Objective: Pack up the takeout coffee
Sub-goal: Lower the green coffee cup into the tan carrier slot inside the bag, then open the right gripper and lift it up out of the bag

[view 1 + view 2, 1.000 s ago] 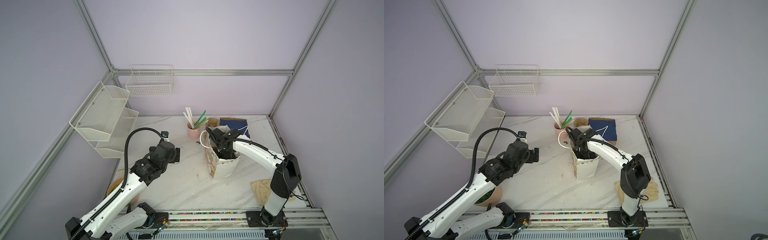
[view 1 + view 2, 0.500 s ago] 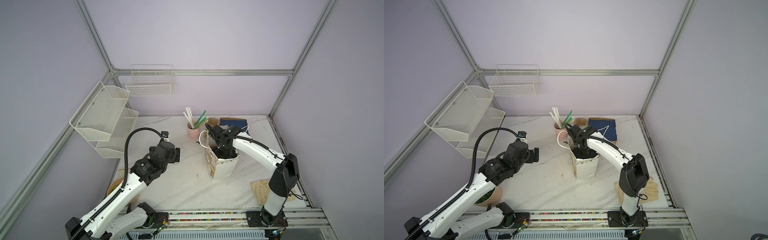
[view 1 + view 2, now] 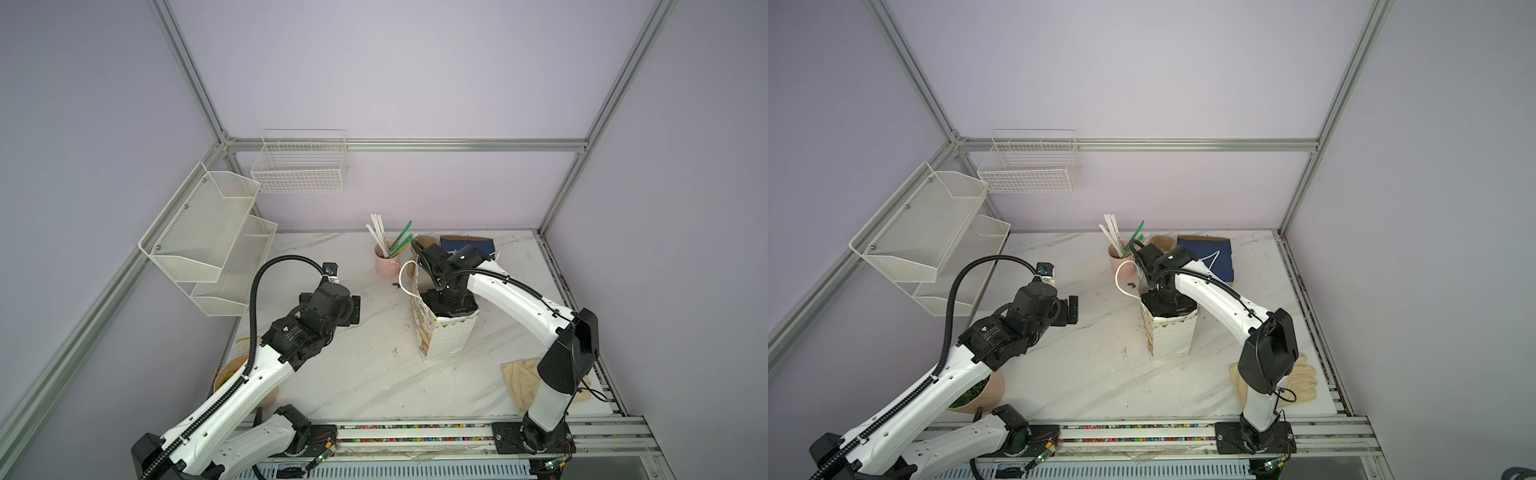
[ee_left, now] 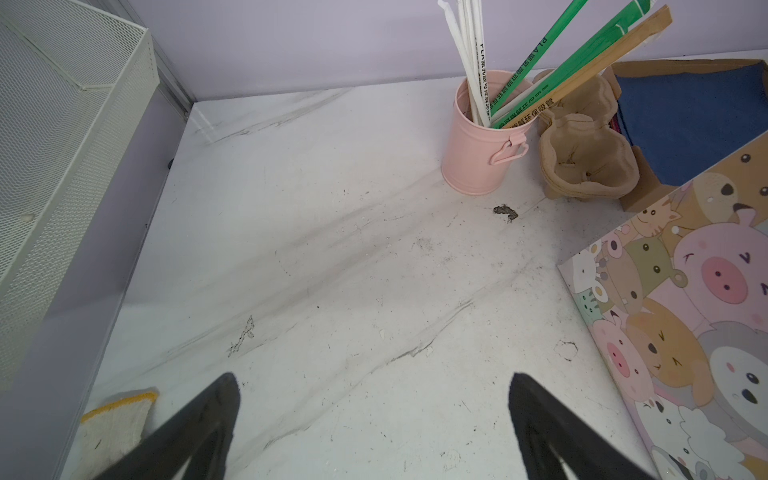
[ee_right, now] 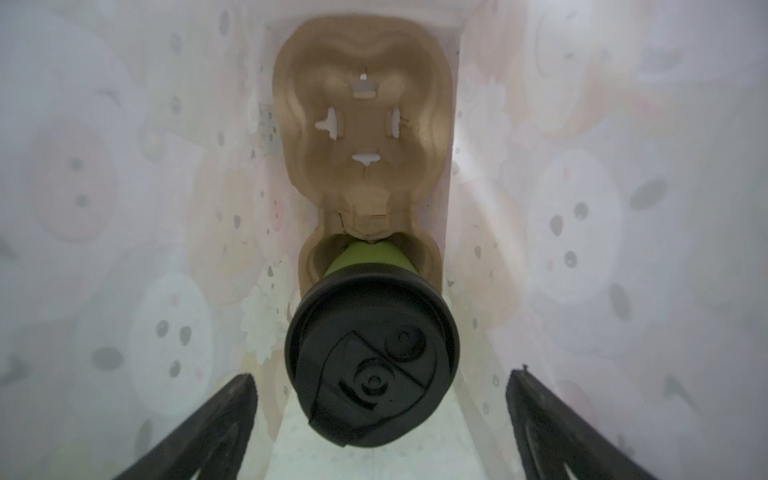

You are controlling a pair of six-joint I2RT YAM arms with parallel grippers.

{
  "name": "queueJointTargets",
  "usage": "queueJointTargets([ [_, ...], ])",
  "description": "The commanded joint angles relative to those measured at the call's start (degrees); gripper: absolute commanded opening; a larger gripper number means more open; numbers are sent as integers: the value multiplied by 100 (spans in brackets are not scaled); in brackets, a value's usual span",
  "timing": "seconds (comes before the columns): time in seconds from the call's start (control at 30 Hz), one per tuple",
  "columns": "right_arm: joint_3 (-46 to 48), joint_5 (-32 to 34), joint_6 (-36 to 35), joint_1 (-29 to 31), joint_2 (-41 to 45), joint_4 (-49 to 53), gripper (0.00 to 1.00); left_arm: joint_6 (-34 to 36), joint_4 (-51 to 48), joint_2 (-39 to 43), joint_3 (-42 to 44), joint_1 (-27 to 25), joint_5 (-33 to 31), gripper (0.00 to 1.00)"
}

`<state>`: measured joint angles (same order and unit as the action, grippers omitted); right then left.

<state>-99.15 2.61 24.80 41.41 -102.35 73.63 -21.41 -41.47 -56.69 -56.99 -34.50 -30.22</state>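
My right gripper is down inside the paper bag. Its fingers are spread wide, one on each side of the coffee cup, and neither touches it. The cup is green-sided with a black lid and stands upright in the bag. Its foot sits in the nearer pocket of the cardboard tray that lies on the bag's bottom. It looks seated there, though the lid hides how deep it goes. The tray's other pocket shows its cut slots, and the bag's printed walls close in on both sides.

In both top views the bag stands upright near the middle of the counter, a little toward the back edge. My right arm reaches down through its mouth. The cup cannot be seen from up there.

My left gripper hangs over bare counter to the left of the bag, well apart from it, with its fingers wide apart. The bag's cartoon-animal side faces it. Near the back edge stands the pink mug with straws leaning out of it. A second tray sits just beside the mug, and a blue cloth lies just beyond that.
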Motion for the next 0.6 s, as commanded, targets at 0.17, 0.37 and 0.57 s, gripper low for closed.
queueJointTargets([
  [0.17, -421, 225, 60, -24, -31, 320, 97, 102, 51, 17, -58, 23, -28, 100],
  [0.37, -569, 335, 69, -19, -78, 372, 97, 102, 43, 8, -58, 22, -20, 100],
  [0.57, -692, 459, 87, -19, -152, 425, 97, 102, 43, 8, -58, 23, -23, 100],
])
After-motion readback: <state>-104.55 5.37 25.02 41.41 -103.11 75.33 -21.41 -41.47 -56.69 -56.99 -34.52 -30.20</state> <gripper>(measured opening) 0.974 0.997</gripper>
